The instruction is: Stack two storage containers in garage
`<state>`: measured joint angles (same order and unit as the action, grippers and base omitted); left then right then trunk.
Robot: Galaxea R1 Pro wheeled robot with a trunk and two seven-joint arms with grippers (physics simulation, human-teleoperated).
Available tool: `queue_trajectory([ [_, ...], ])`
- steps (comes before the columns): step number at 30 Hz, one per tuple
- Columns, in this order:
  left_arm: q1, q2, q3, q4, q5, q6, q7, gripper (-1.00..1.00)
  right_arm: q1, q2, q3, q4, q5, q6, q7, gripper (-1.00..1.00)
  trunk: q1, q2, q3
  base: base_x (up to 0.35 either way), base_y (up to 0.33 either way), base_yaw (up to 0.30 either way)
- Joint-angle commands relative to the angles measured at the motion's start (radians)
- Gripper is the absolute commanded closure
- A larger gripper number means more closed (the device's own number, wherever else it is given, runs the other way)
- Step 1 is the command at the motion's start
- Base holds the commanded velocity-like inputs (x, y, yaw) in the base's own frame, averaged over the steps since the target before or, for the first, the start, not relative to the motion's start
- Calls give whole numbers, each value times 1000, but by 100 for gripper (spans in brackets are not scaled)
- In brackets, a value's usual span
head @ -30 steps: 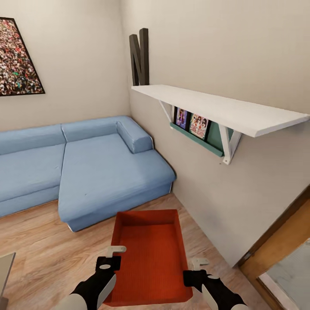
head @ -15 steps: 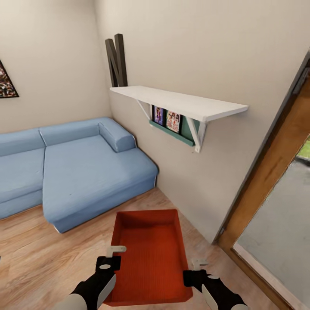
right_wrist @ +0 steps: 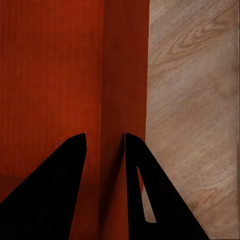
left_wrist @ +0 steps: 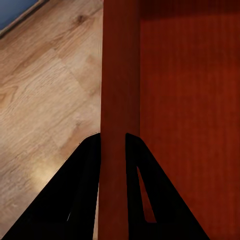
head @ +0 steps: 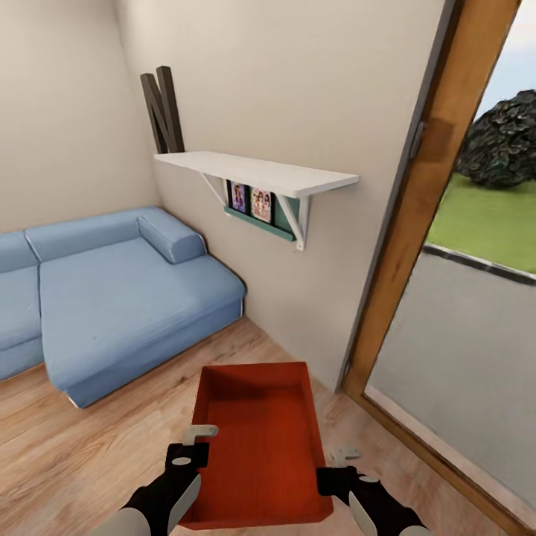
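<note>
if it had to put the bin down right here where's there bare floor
Bare wood floor lies between the sofa and the storage container, and a narrower strip runs between the container and the glass door. It gets tight near the wall corner under the shelf.

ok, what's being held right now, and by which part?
The orange bin: left pincer clamps its left side wall, right pincer its right side wall.
</note>
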<state>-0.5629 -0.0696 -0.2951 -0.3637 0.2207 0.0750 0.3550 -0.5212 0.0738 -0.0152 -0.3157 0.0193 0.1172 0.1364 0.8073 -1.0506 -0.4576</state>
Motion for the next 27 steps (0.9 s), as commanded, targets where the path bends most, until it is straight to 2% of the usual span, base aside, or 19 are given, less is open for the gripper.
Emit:
queue_trajectory([
  [1,0,-10,-4,0,35,5,2,100,0,1,0,-5,-16,-19,8,100,-1,-1,0,-337,0,-261],
  [8,0,-10,-4,2,35,5,2,100,0,1,0,-5,-16,-19,8,100,-1,-1,5,-280,0,-212],
  [13,0,-9,-4,1,35,5,2,100,0,1,0,-5,-16,-19,8,100,-1,-1,6,-29,0,-101],
  [27,0,-9,-4,0,35,5,3,100,0,1,0,-5,-17,-19,8,100,-1,-1,16,-1,0,-256],
])
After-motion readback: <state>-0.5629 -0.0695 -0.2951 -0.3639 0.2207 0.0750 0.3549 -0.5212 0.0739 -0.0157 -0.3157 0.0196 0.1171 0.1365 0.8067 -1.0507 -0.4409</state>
